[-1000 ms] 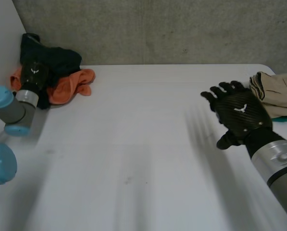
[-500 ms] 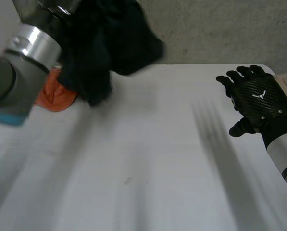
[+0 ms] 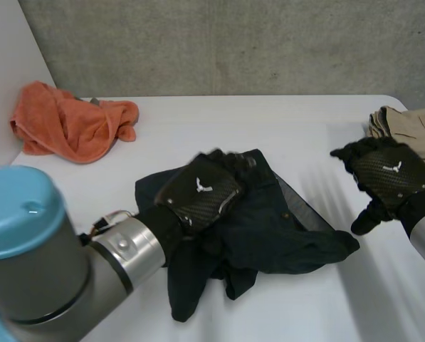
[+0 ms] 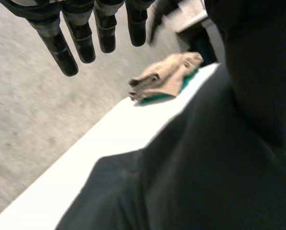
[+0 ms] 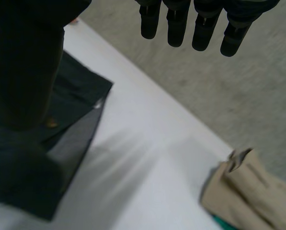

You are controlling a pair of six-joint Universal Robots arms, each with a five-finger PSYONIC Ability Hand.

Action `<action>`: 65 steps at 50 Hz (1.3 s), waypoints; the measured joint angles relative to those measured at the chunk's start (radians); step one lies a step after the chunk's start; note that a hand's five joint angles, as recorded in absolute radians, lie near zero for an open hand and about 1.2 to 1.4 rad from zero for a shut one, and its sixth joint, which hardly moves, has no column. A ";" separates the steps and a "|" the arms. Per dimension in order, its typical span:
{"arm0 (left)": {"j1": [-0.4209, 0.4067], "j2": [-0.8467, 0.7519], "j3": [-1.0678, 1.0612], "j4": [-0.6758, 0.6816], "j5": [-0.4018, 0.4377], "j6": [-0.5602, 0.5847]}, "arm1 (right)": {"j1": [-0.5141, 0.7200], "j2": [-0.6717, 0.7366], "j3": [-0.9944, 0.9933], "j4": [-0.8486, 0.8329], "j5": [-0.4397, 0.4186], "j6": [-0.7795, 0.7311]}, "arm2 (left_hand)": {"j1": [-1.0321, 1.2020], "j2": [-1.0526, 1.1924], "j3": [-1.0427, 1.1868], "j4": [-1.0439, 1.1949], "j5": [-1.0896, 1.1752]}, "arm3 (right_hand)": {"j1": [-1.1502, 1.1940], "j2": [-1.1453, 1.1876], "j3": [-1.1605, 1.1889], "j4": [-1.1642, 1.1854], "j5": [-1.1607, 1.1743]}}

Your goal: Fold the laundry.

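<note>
A grey concrete wall (image 3: 269,43) rises behind the white table (image 3: 219,121).

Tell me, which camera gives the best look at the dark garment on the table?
The head view: it shows the whole dark garment, lying crumpled, with the left hand held above it. The left wrist view gives a close stretch of its fabric, the right wrist view one corner.

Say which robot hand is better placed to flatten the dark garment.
Probably left: the left robot hand is over the dark garment; the right robot hand hangs beside it, near the beige clothes.
</note>
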 measured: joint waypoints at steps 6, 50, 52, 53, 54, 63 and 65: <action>0.004 0.146 -0.046 -0.034 -0.112 -0.171 | -0.005 0.042 -0.015 0.181 -0.034 -0.014 | 0.000 0.000 0.000 0.000 0.000 | 0.000 0.000 0.000 0.000 0.000; 0.047 -0.037 -0.341 -0.071 -0.241 -0.398 | 0.013 0.048 0.102 -0.090 -0.046 -0.179 | 0.921 0.969 0.958 0.980 0.948 | 0.863 0.964 0.970 0.986 0.920; 0.047 -0.045 -0.328 -0.072 -0.241 -0.371 | 0.011 0.009 0.085 -0.061 -0.045 -0.166 | 0.921 0.971 0.961 0.982 0.948 | 0.863 0.964 0.970 0.986 0.920; 0.048 -0.041 -0.320 -0.076 -0.241 -0.358 | 0.010 -0.012 0.072 -0.042 -0.045 -0.161 | 0.921 0.971 0.961 0.982 0.948 | 0.863 0.964 0.970 0.986 0.920; 0.049 -0.026 -0.303 -0.084 -0.241 -0.339 | 0.008 -0.034 0.057 -0.020 -0.044 -0.157 | 0.921 0.972 0.961 0.982 0.948 | 0.863 0.964 0.970 0.986 0.920; 0.082 0.275 -0.119 -0.156 -0.235 -0.255 | -0.001 -0.148 -0.205 0.218 -0.007 -0.153 | 0.923 0.974 0.964 0.983 0.948 | 0.863 0.964 0.970 0.987 0.920; 0.102 0.338 -0.060 -0.165 -0.231 -0.250 | 0.000 -0.153 -0.289 0.279 0.006 -0.155 | 0.923 0.974 0.964 0.983 0.948 | 0.863 0.964 0.970 0.987 0.920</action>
